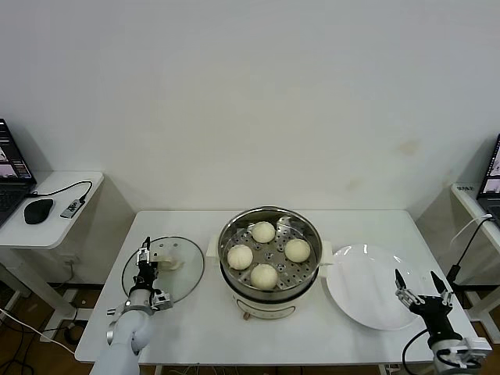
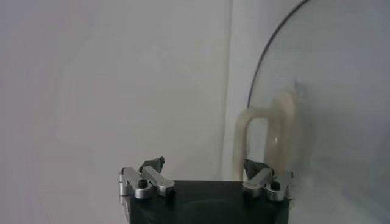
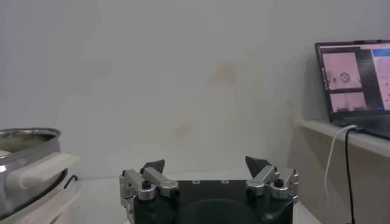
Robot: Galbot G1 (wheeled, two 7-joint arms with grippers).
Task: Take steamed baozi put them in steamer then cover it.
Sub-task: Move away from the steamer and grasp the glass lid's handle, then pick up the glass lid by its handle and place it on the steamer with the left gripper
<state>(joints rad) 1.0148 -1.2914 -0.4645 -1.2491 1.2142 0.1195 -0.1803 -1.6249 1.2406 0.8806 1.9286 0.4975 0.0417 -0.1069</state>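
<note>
Left of the steamer: left gripper poised over the cover, fingers spread near its cream handle, nothing grasped; contact with the handle cannot be told. Cover flat on the table, just beside the steamer. In the steamer: four steamed baozi on the perforated tray, uncovered. Right of the steamer: white plate; right gripper at the plate's outer edge, fingers wide apart, holding nothing. Left wrist view only: handle close ahead of the right fingertip. Right wrist view only: steamer rim from the side, laptop beyond.
</note>
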